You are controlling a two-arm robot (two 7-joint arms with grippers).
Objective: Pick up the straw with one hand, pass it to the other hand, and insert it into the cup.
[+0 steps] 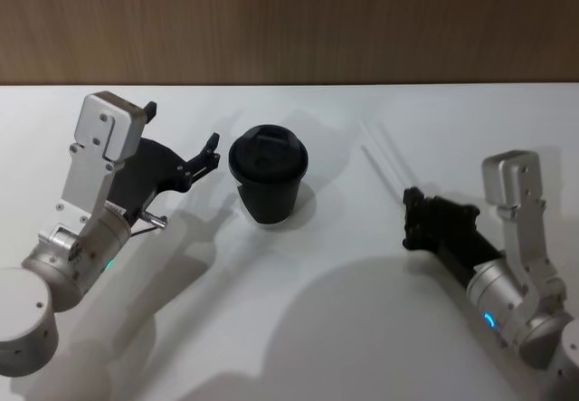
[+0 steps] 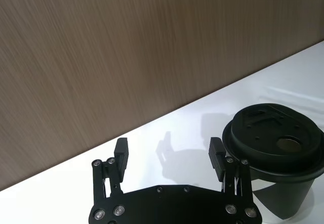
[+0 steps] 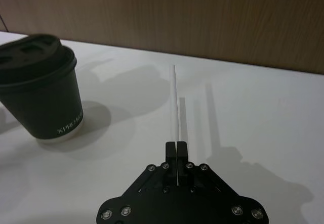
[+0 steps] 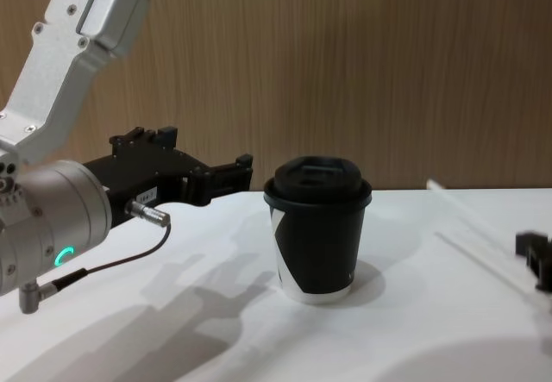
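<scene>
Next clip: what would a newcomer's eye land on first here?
The black lidded cup in the middle of the white table stands out first. To its right, the right gripper has its jaws shut on the thin white straw, which sticks out ahead of it. The left gripper hangs at the cup's left, jaws wide open.

We log: cup (image 4: 321, 242) black, white angular patch | straw (image 3: 175, 102) white | counter (image 1: 317, 329) white | wall (image 1: 271, 21) brown woodgrain

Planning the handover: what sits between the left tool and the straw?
The cup stands between the open left tool and the straw, as the head view shows.
</scene>
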